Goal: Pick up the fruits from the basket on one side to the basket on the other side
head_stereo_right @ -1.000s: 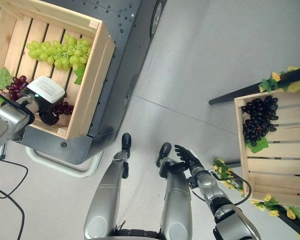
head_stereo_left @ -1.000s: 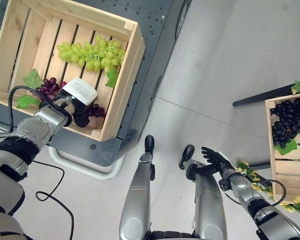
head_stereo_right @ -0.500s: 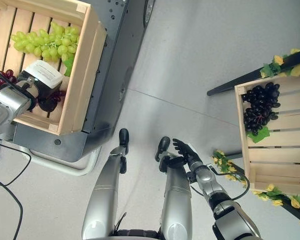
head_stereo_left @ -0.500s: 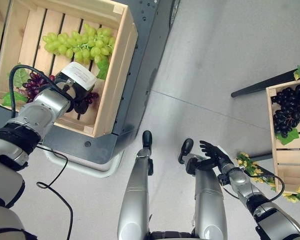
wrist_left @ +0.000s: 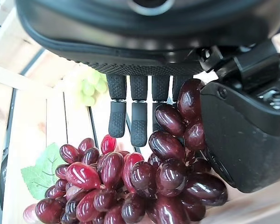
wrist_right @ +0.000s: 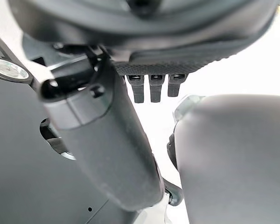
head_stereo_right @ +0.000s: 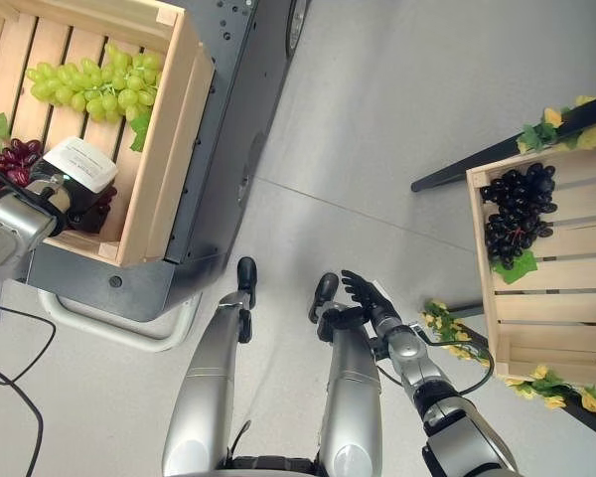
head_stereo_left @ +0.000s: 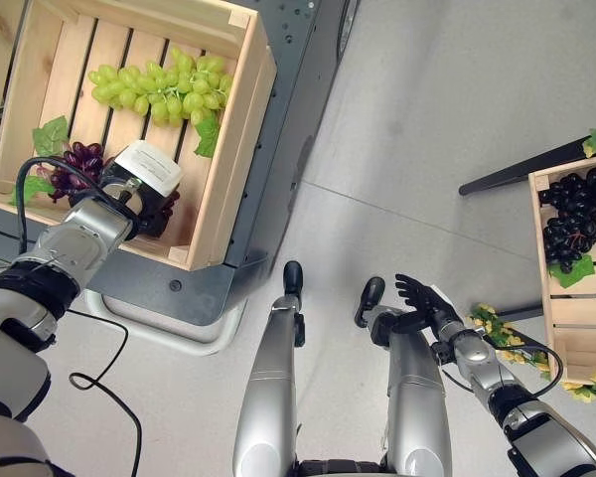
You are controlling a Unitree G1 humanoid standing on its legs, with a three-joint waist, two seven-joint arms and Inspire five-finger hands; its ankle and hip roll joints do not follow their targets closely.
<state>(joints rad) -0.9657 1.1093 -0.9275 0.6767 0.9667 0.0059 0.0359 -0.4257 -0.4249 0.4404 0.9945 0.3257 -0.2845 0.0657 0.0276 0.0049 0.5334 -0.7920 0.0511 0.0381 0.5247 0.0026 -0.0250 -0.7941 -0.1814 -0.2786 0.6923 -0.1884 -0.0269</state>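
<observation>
Left eye view: left hand [head_stereo_left: 147,194] is down inside the wooden crate [head_stereo_left: 240,129] on the robot's left, on the red grape bunch [head_stereo_left: 87,161]. Its fingers are covered by its own white-topped back, so the grip cannot be read here. Green grape bunch [head_stereo_left: 159,87] lies beyond the hand, apart from it, near the crate's far wall. A green leaf [head_stereo_left: 50,135] sits just beside the red grapes. Right hand [head_stereo_left: 424,306] hangs low over the grey floor [head_stereo_left: 437,119], fingers spread, holding nothing. Second crate [head_stereo_left: 546,298] stands well off to that hand's outer side, with a black grape bunch [head_stereo_left: 574,227] in it.

Right eye view: same layout; the second crate shows more of its slatted floor, and yellow-flowered foliage [head_stereo_right: 445,328] shows near the right hand.

Left wrist view: the grip is clear here. Fingers [wrist_left: 139,122] curl down behind the red grapes and the thumb [wrist_left: 245,140] presses from the opposite side, so the left hand is clamped on the bunch.

Right wrist view: fingers straight, nothing between them and the thumb.
</observation>
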